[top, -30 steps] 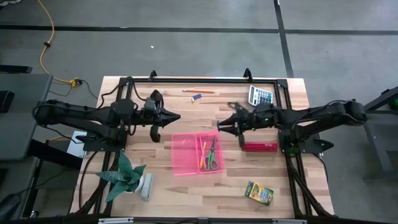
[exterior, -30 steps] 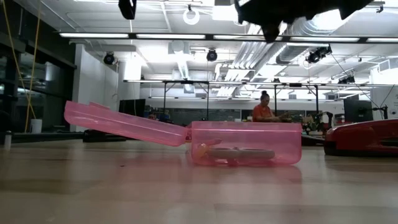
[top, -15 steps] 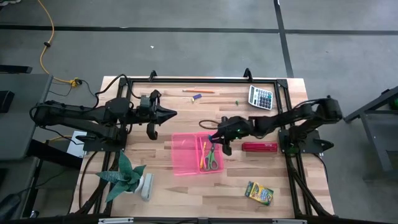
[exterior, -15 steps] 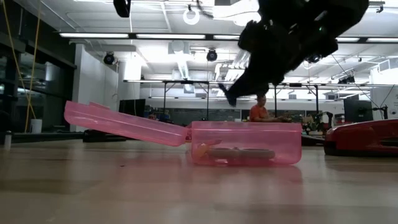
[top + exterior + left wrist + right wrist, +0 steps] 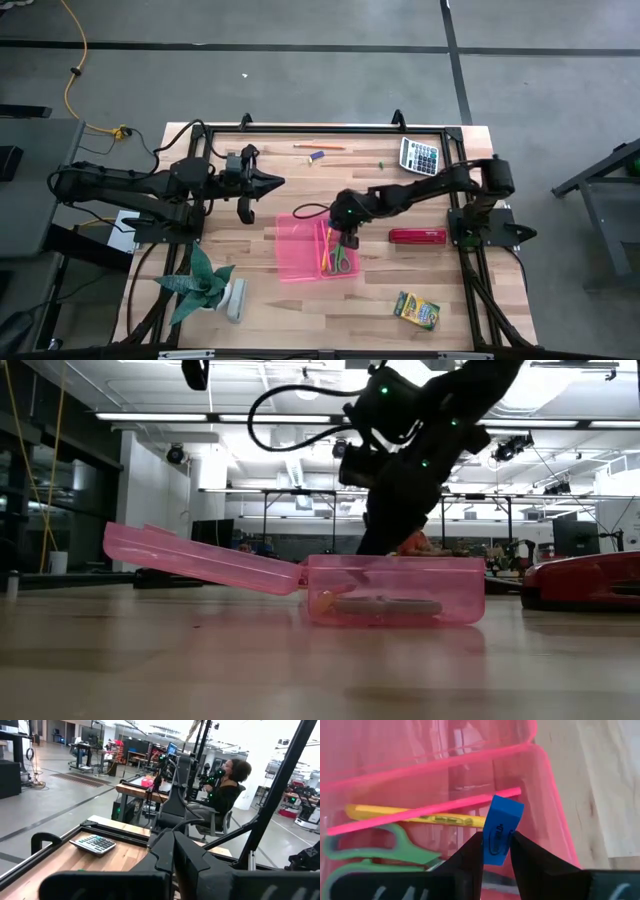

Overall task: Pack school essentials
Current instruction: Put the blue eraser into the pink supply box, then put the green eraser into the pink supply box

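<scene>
Half the blue eraser [image 5: 501,826] hides between right tool [image 5: 496,851] fingers.

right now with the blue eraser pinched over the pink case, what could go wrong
1. The right claw grips the blue eraser only by its lower end, so it could twist or slip out before release.
2. It hangs near the pink case wall; dropped off-line, it may bounce onto the table.
3. Lowering further, the fingers could press on the green-handled scissors and yellow pen below.
</scene>
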`<act>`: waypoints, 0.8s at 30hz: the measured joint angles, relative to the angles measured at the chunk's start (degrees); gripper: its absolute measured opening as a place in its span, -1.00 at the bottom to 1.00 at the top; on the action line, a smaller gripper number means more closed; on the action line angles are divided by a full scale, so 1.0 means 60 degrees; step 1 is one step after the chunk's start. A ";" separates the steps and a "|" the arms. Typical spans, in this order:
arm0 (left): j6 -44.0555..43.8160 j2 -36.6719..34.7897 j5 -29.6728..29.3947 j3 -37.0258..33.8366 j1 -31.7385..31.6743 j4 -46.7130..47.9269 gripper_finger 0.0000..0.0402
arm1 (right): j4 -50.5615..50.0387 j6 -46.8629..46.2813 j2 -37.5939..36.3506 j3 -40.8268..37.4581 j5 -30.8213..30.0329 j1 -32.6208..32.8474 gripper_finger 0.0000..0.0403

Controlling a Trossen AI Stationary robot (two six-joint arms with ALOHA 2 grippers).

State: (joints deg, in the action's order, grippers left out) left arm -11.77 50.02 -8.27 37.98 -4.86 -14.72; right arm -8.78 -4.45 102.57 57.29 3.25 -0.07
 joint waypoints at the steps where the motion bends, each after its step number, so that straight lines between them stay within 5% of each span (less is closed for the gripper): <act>1: 0.0000 0.0000 0.0000 0.0000 0.0000 0.0001 -1.00 | -0.0013 0.0021 0.0030 0.0051 -0.0003 -0.0021 -0.63; 12: 0.0003 0.0000 0.0000 0.0000 0.0000 0.0022 -1.00 | -0.0080 0.0710 0.0042 0.0136 0.0262 -0.0114 -0.59; 24: 0.0000 0.0000 0.0000 0.0000 0.0000 0.0022 -1.00 | -0.0233 0.0845 -0.0069 0.0139 0.0324 -0.0114 -0.11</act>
State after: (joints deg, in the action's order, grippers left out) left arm -11.77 50.02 -8.27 37.98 -4.86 -14.59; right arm -10.18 0.62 102.16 58.13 5.19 -0.75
